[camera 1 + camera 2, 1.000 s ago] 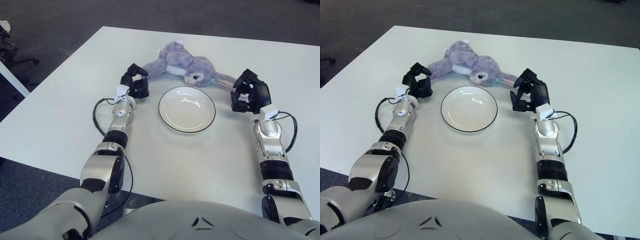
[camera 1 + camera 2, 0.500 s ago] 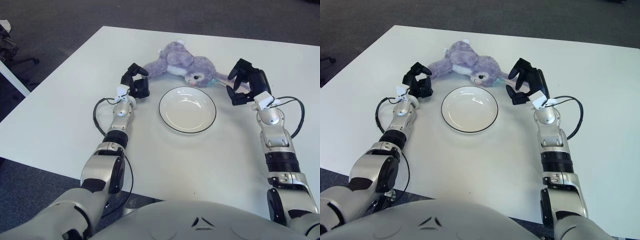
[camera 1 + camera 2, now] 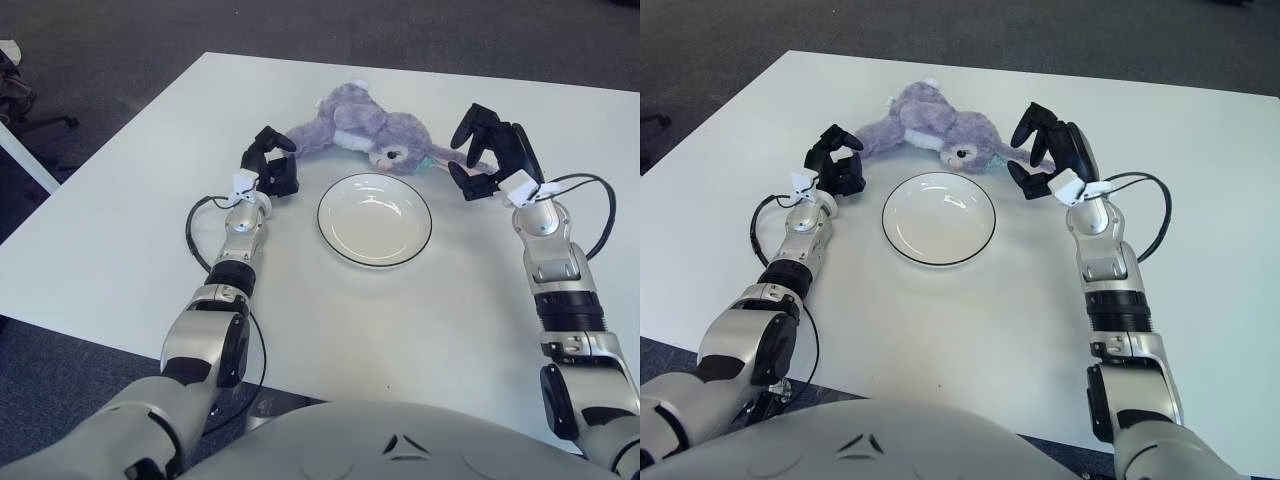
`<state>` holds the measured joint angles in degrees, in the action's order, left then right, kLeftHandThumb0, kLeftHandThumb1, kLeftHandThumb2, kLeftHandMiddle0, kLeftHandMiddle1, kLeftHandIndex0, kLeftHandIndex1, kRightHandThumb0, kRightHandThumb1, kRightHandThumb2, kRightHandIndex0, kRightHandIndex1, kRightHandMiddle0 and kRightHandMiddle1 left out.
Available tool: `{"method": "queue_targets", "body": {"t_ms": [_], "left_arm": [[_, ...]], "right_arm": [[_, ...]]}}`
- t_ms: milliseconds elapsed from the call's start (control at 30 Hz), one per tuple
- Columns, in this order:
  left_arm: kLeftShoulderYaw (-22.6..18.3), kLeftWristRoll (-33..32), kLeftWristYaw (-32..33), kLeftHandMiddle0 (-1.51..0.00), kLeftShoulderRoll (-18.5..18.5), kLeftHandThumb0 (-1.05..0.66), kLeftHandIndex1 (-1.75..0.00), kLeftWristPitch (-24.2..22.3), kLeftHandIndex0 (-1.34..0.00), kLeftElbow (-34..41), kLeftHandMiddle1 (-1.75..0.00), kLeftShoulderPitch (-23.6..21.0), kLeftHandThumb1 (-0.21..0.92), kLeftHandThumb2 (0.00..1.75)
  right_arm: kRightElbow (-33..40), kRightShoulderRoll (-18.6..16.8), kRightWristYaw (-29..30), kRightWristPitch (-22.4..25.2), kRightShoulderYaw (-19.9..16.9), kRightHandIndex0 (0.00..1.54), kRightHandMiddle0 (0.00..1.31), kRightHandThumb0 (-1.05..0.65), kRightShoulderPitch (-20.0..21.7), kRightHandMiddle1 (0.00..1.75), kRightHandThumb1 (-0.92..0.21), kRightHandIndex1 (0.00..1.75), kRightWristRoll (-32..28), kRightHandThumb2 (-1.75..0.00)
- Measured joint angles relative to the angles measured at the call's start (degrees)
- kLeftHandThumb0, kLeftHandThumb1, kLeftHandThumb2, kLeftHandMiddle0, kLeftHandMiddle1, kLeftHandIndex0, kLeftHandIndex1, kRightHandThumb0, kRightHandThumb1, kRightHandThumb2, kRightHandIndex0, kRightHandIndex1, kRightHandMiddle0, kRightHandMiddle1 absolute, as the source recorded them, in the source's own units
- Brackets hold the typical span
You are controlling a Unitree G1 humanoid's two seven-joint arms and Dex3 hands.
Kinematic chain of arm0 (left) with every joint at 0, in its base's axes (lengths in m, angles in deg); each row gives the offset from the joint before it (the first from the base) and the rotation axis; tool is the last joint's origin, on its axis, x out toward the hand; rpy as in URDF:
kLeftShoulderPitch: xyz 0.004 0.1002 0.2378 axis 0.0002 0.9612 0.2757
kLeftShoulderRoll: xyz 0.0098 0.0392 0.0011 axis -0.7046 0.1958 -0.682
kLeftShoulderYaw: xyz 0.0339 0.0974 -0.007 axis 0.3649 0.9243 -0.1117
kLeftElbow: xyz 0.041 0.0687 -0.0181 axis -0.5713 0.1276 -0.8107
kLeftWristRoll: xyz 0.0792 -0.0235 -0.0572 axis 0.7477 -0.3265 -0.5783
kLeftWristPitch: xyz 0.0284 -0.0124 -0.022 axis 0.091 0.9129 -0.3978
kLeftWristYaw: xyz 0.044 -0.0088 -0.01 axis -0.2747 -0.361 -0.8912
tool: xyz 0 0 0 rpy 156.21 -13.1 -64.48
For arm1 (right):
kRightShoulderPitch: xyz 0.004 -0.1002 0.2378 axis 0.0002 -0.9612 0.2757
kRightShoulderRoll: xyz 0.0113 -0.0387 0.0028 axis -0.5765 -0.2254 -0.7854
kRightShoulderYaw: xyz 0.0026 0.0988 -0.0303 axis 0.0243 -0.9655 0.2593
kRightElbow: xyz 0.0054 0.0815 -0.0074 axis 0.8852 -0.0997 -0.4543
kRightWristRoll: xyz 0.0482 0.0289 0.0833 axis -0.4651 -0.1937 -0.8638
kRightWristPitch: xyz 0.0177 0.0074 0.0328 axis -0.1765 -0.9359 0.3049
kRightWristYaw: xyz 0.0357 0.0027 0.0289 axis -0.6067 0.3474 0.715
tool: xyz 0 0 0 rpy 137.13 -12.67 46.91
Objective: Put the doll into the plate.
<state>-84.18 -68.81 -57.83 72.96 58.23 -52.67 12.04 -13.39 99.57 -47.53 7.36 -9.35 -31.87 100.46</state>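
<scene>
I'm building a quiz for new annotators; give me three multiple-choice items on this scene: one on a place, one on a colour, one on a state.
1. Where does the doll lie?
A. on the table beyond the plate
B. inside the plate
C. on the floor

2. What colour is the doll?
A. green
B. purple
C. red

3. What is in the plate?
A. the doll
B. a cup
C. nothing

Answers: 1 A, it lies on the table past the plate's far rim, between the left hand and the open right hand. 2 B, its plush is purple. 3 C, the white bowl shows bare.
</scene>
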Motion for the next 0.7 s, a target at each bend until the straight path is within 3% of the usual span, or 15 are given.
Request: {"method": "queue_targets", "body": {"t_ms": [333,700], "left_arm": [[0.0,0.0,0.0,-1.27,0.0,-0.45,-1.75,0.0,-0.53,0.0,-1.75,0.0,0.42,1.20],[0.0,0.0,0.0,-1.27,-0.1,-0.45,-1.75,0.0,-0.54,0.0,-1.75,0.0,0.41,1.20]], "right_arm": [[-1.1,4.4,1.6,-0.5,4.4,0.57,0.28,-0.01,4.5,1.75,-0.42,1.70,8.6,-1.20],[-7.9,6.9,8.3,-4.5,10.8,0.42,0.16,-0.01,10.9,1.75,-0.60,1.74,18.6,-0.99]]}}
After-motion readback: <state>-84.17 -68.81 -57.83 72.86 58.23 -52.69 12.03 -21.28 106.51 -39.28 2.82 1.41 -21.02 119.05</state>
